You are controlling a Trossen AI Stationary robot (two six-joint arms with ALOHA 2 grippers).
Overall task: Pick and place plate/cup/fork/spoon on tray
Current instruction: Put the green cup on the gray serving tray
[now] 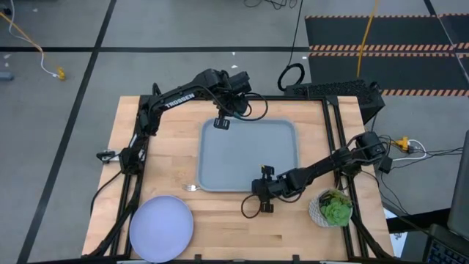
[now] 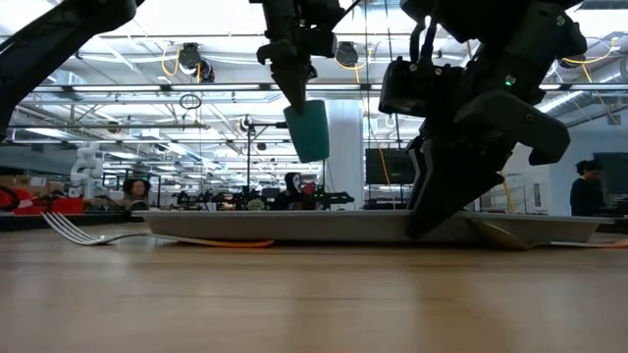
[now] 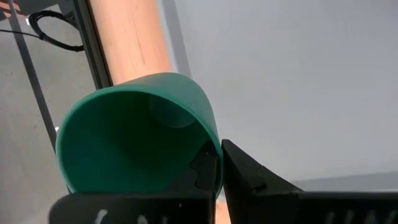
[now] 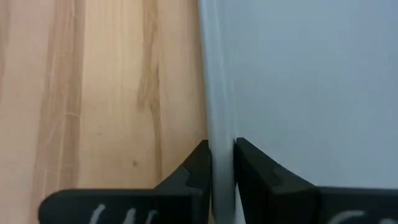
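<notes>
The grey-blue tray [image 1: 249, 147] lies in the middle of the table. My left gripper [image 1: 221, 122] is shut on the dark green cup [image 2: 309, 129], which hangs above the tray's far left corner. My right gripper [image 1: 258, 188] is shut on the tray's near rim. The fork [image 1: 192, 188] lies on the table at the tray's near left corner; its orange handle [image 2: 231, 242] runs in under the tray's edge. Near the table's near left corner lies the pale lavender plate [image 1: 161, 227]. The spoon is hidden. My left gripper holds the cup by its wall at the rim [image 3: 216, 149], one finger inside the cup and one outside. The fingers point steeply down from above. The cup hangs below them, tilted and clear of the tray. My right gripper pinches the tray's raised near rim [image 4: 222, 140] between its two fingers, one on the table side and one over the tray's floor. It comes slanting down from the table's right side, from a little farther back. Whether the rim is lifted off the table I cannot tell.
A white bowl of green leaves [image 1: 333, 207] stands at the near right, just on the near side of my right arm. Bare wood lies between the plate and the bowl along the near edge. Black frame rails [image 1: 333, 132] run along both sides of the table.
</notes>
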